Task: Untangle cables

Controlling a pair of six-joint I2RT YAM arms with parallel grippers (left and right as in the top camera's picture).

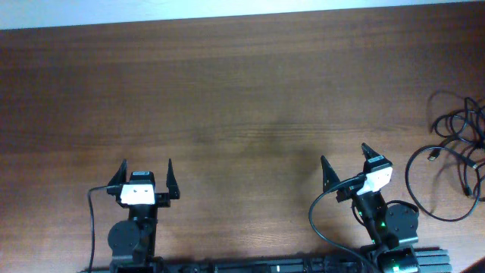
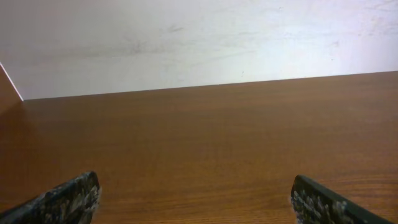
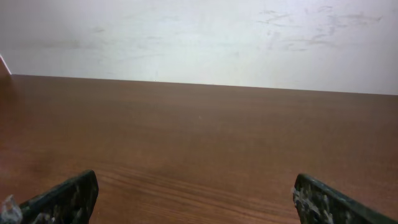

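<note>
Cables: thin black cords lying in a loose tangle of overlapping loops at the far right edge of the wooden table, with one small plug end showing on the tangle's left side. One larger loop trails towards the near edge, just beside the right arm's base. Left gripper: near the front edge, left of centre, jaws spread wide, nothing between them, well apart from the cables. Right gripper: near the front edge, right of centre, angled slightly towards the left, jaws likewise spread wide and holding nothing, nearer to the tangle but not touching it. Left wrist view: both fingers at the lower corners, bare tabletop between them, pale wall beyond. Right wrist view: the same arrangement, fingers apart over bare wood; no cord appears in either wrist view
</note>
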